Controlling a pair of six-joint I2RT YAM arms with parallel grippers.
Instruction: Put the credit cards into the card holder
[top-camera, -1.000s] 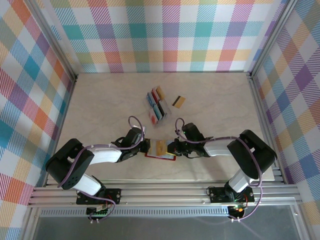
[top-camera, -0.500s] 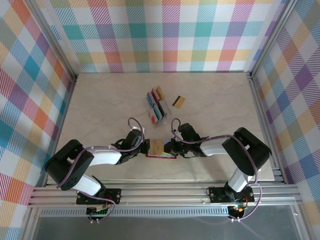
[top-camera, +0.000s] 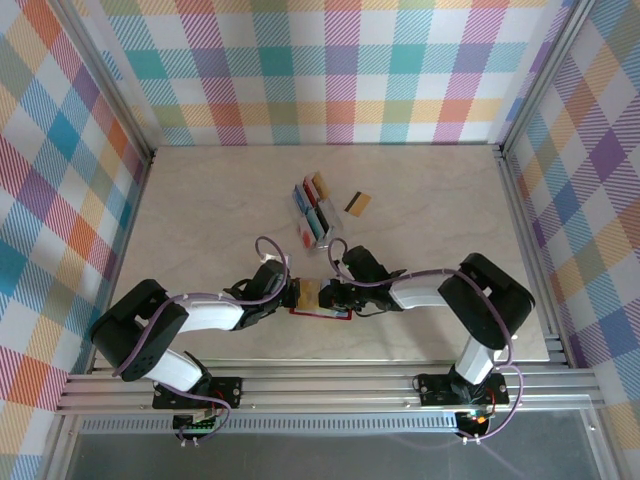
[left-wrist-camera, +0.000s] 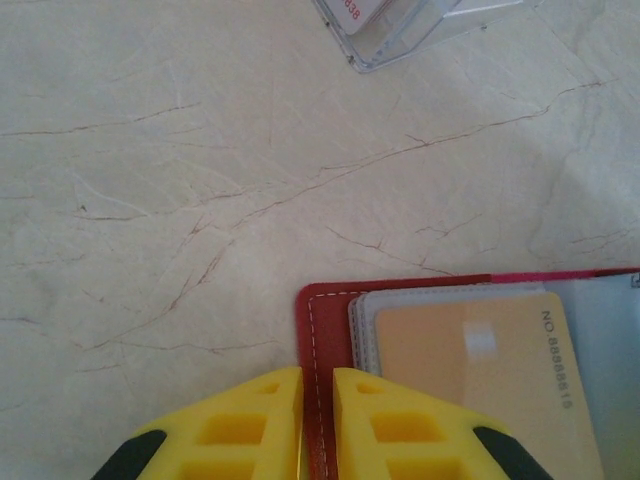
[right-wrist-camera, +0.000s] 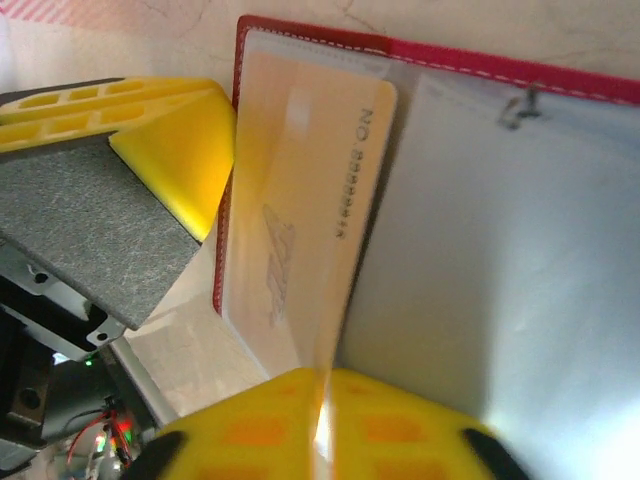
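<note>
The red card holder (top-camera: 336, 315) lies open near the table's front, grey pockets up (right-wrist-camera: 480, 250). My left gripper (top-camera: 296, 294) is shut on its left red border (left-wrist-camera: 325, 330), the stitched edge running between the yellow fingers (left-wrist-camera: 240, 430). A gold credit card (left-wrist-camera: 470, 370) lies partly inside the left grey pocket. My right gripper (top-camera: 328, 296) comes in from the right, its jaws nearly together on that card's near edge (right-wrist-camera: 310, 200); a thin bright slit shows beside the card between them (right-wrist-camera: 325, 425). The left gripper's fingers (right-wrist-camera: 170, 150) appear beyond the holder.
A clear plastic slotted rack (top-camera: 312, 212) with several coloured cards stands behind the holder; its corner shows in the left wrist view (left-wrist-camera: 400, 25). A loose gold card with a dark stripe (top-camera: 358, 204) lies right of the rack. Metal frame rails border the table.
My right gripper has moved left toward the left gripper, sliding the gold card further into the holder's pocket. The left gripper has kept its hold on the holder's edge.
</note>
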